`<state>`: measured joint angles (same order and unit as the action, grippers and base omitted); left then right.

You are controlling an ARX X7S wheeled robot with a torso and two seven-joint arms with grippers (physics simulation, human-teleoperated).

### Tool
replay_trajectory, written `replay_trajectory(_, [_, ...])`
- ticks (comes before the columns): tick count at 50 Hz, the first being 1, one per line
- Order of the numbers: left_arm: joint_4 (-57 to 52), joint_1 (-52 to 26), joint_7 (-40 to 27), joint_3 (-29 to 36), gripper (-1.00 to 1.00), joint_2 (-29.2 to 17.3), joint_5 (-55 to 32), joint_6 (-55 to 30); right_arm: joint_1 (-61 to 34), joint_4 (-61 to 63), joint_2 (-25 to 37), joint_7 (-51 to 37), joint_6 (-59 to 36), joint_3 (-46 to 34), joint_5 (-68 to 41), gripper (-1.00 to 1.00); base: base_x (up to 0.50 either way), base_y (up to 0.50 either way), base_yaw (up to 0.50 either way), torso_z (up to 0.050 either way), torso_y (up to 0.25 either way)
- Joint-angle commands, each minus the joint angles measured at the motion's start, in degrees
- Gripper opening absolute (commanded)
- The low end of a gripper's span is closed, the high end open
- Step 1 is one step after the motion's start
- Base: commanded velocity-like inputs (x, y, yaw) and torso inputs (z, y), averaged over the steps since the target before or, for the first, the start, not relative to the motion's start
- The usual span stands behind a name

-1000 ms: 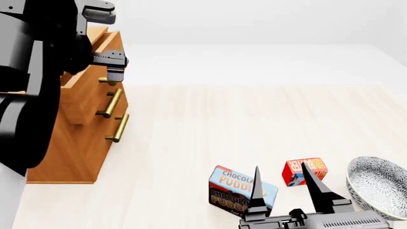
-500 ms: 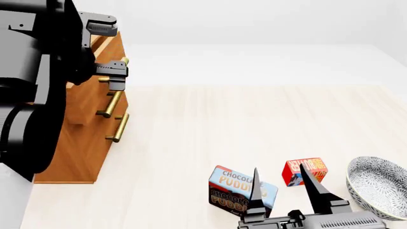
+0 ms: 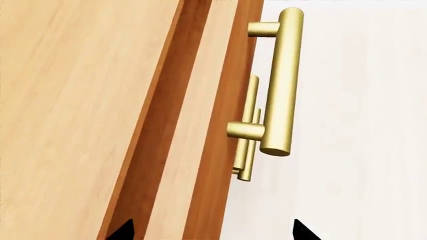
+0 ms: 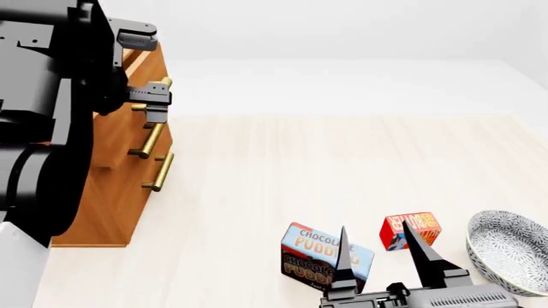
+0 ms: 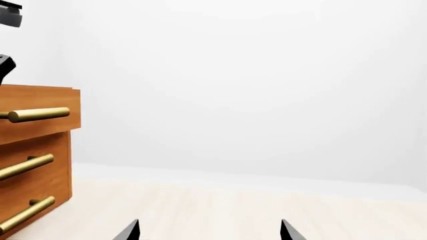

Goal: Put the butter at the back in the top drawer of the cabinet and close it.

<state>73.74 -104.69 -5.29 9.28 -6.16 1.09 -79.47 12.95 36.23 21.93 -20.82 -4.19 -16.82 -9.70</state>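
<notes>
Reading "Chocolate Pudding": pudding box (image 4: 326,257)

Black-grey arms, pointed dark fingers (image 4: 417,247)

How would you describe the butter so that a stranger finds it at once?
Start at the patterned bowl at the right of the pale table. Just left of it lies the butter, a small red-and-orange box. Its neighbour, the blue-and-brown Chocolate Pudding box, is clearly larger.
</notes>
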Motion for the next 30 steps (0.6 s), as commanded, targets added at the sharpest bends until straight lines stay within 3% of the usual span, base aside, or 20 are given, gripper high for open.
replay_trajectory(1, [1.2, 1.9, -1.0, -3.7, 1.00, -0.7, -1.4, -0.4, -0.2, 0.0, 0.0, -0.2, -0.2, -0.4, 0.1, 1.00, 0.00, 0.00, 0.00, 0.000, 0.000])
replay_trajectory(30, [1.2, 5.0, -7.7, -20.1, 1.00, -0.8, -1.3, -4.7, 0.0, 0.7, 0.2, -1.1, -0.5, -1.1, 0.6, 1.00, 0.00, 0.00, 0.00, 0.000, 0.000])
